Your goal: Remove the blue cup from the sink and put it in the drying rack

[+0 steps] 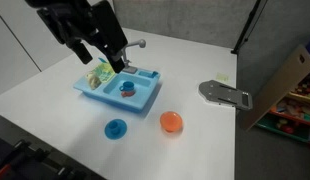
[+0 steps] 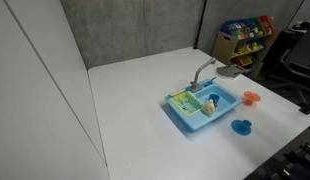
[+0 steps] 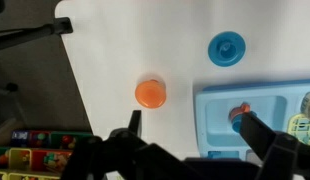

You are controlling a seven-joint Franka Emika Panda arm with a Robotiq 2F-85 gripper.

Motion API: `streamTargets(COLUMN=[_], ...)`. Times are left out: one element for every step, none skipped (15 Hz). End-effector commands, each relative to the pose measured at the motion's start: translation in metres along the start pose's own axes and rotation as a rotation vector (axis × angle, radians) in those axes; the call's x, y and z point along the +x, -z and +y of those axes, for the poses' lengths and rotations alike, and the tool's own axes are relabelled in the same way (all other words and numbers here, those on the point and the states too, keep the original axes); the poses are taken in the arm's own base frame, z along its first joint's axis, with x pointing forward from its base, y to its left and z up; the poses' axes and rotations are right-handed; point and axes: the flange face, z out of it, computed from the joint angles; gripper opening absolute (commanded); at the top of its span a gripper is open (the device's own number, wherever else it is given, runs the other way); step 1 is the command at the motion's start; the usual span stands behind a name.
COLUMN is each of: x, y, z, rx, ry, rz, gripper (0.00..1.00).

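Note:
The light-blue sink (image 1: 141, 98) stands mid-table, with a grey faucet (image 1: 136, 45) at its back. The blue cup (image 1: 126, 90) sits in the square basin with a small orange-red piece beside it. In the wrist view the cup (image 3: 237, 116) lies just inside the right finger. The pale green-yellow drying rack (image 1: 97, 75) forms the sink's left part, seen also in an exterior view (image 2: 189, 103). My gripper (image 1: 110, 62) hangs open and empty above the sink, over its right edge. In the wrist view its fingers (image 3: 195, 128) spread wide over the sink's edge (image 3: 210, 125).
A flat blue disc (image 1: 115, 128) and an orange round cup (image 1: 171, 122) lie on the white table in front of the sink; both show in the wrist view, disc (image 3: 227, 48) and cup (image 3: 150, 93). A grey flat object (image 1: 225, 94) lies to the right. Toy shelves (image 2: 245, 35) stand beyond the table.

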Motion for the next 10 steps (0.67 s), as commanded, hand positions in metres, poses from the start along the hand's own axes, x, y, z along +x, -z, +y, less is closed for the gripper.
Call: streamTargets(x=[0.000,0.000,0.001,0.003,0.006,0.010,0.014,0.020,0.024,0.032], y=[0.001,0.001,-0.001,-0.002,-0.003,-0.004,-0.006,-0.007,-0.009,-0.012], z=[0.000,0.000,-0.001,-0.003,-0.007,-0.011,-0.017,-0.025,-0.031,-0.041], rx=[0.000,0.000,0.000,0.005,0.007,0.005,0.005,0.006,0.007,0.008], ry=[0.000,0.000,0.002,0.005,0.012,0.016,0.027,0.035,0.044,0.053], rz=[-0.001,-0.001,-0.009,-0.017,-0.019,-0.020,-0.024,-0.033,-0.038,-0.046], gripper=[1.00,1.00,1.00,1.00,1.00,1.00,1.00,1.00,1.00,1.00])
